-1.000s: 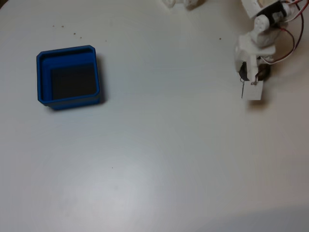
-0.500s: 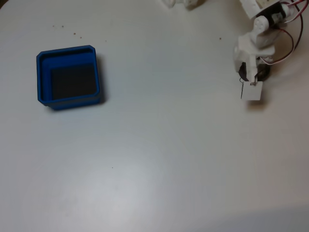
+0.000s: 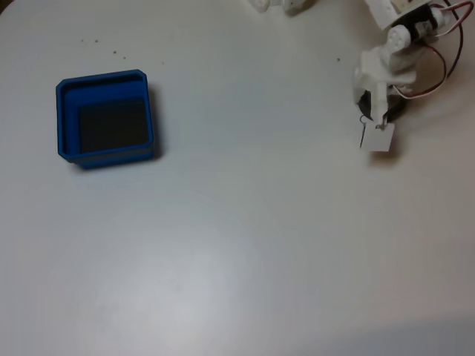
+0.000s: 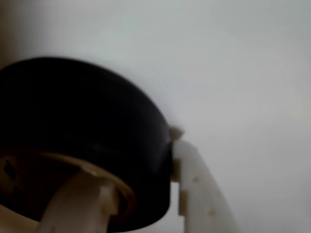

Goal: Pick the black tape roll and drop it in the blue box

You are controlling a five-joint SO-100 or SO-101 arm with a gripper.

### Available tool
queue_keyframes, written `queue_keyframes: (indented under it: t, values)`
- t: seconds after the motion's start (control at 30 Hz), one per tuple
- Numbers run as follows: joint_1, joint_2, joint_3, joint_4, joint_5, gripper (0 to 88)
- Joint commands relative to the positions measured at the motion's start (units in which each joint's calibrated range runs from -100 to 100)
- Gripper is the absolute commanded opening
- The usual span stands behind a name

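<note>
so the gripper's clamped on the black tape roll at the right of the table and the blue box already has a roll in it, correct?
Not quite. The fixed view shows the blue box empty, only its dark floor visible. The rest holds: the gripper grips the black tape roll at the table's right, one finger against its outer wall in the wrist view.

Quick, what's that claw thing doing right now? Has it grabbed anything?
Gripper: closed on the black tape roll, one finger outside the ring and one inside its core.

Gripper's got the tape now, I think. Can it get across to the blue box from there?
Probably yes: the gripper seems closed on the black tape roll, and bare table lies between it and the blue box. Reach unconfirmed.
</note>
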Motion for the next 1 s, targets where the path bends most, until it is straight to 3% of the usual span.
queue_keyframes:
  t: [0.0,0.53,0.97]
  values:
    - [0.73,-5.81,-5.12,3.43,0.10,0.8]
    - [1.41,-6.73,-16.08,12.51,0.10,0.8]
    - [19.00,-6.73,-24.44,13.67,0.80,1.0]
